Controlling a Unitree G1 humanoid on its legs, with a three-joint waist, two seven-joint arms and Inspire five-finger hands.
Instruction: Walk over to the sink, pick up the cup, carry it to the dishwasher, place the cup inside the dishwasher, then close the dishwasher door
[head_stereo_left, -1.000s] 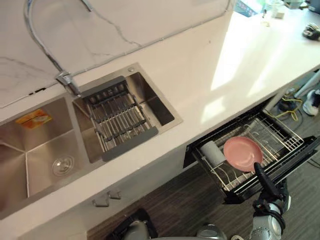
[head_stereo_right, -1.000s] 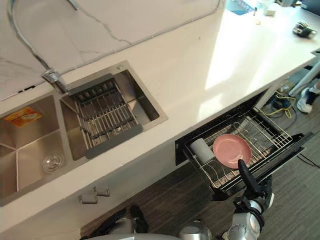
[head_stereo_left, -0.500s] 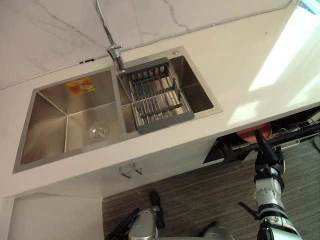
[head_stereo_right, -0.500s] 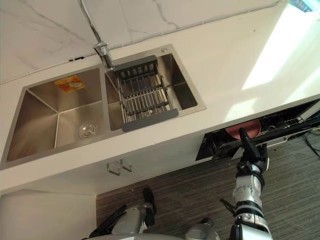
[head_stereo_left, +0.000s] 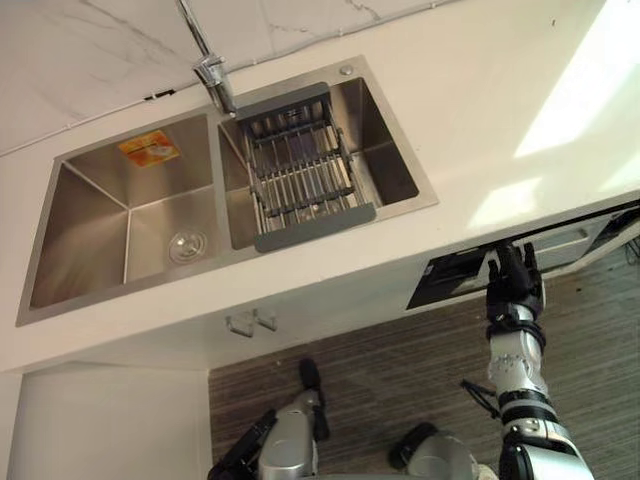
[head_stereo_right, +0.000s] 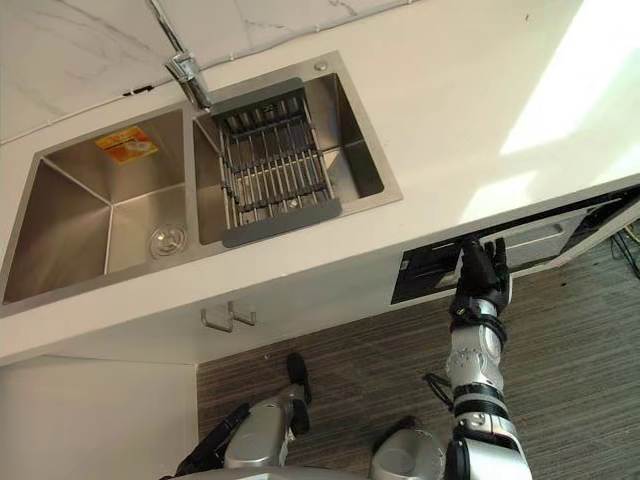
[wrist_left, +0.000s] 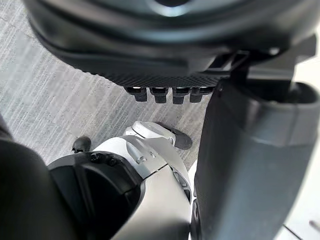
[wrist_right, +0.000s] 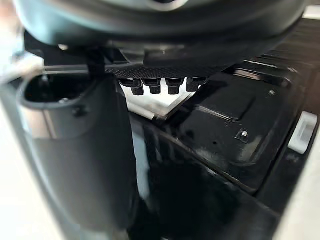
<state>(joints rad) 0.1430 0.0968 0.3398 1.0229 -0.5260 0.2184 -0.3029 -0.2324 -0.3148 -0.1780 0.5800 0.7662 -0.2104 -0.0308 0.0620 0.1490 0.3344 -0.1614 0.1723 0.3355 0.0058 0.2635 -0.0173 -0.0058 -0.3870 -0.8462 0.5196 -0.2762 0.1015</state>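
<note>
Below the white tabletop (head_stereo_left: 480, 110), in the left eye view, the dishwasher door (head_stereo_left: 448, 281) is seen almost shut. The right hand (head_stereo_left: 515, 285) is laid against its front with fingers straight, and nothing is held. A drain rack (head_stereo_left: 305, 165) is set across the right basin of the sink (head_stereo_left: 90, 230). From the left wrist view, the left hand (wrist_left: 250, 160) is seen above the floor (wrist_left: 45, 100), relaxed and empty. From the right wrist view, the door's glossy black surface is seen just past the fingers (wrist_right: 150, 86). The cup's place cannot be told.
</note>
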